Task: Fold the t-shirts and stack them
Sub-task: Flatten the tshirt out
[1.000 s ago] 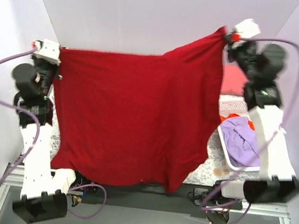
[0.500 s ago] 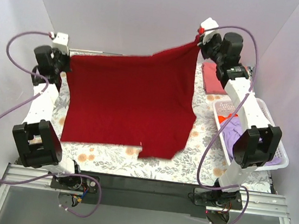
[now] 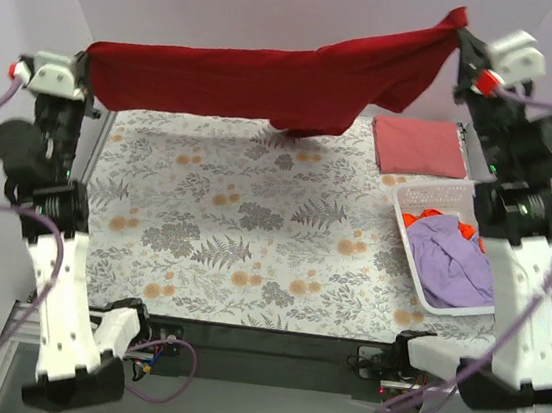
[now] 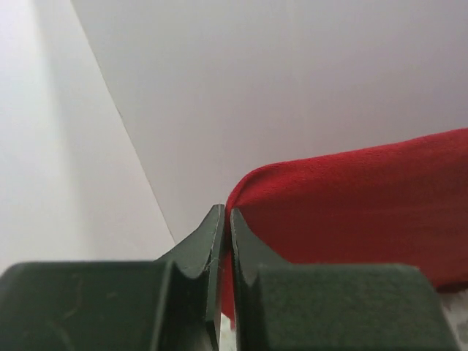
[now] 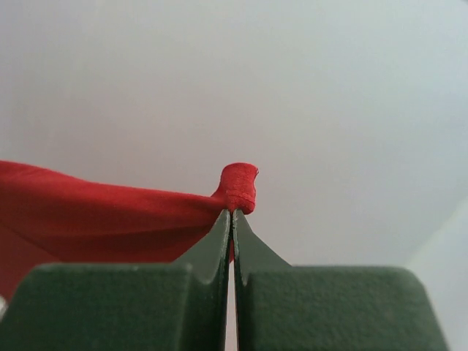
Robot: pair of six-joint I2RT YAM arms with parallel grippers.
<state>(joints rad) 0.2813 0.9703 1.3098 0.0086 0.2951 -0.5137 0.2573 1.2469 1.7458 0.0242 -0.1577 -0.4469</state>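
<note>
Shut tight on the left-hand corner of the crimson t-shirt [image 3: 261, 82] with the left end effector [image 3: 85, 64], raised at the far left. In the left wrist view, jaws pressed almost together, a rounded red fold of fabric emerging just past the tips. Shut likewise on the opposite corner with the right end effector [image 3: 462, 35], higher up at the far right. In the right wrist view, a small bunched knob of red cloth poking up above the closed tips. Between the two, crimson t-shirt strung in the air as a long, sagging band across the far side, above the floral-printed cloth [image 3: 252, 234] spread out below. Lowest part a loose lobe drooping right of the middle; impossible to tell whether that lobe touches the cloth. Below the right end of the band, a pinkish-red t-shirt [image 3: 419, 147], folded into a flat rectangle and lying on the floral-printed cloth at the far right. Just nearer than that, along the right edge, a white lattice basket [image 3: 425, 193] holding a crumpled lavender t-shirt [image 3: 456, 261], with bits of an orange t-shirt [image 3: 411, 219] showing beside and behind it.
</note>
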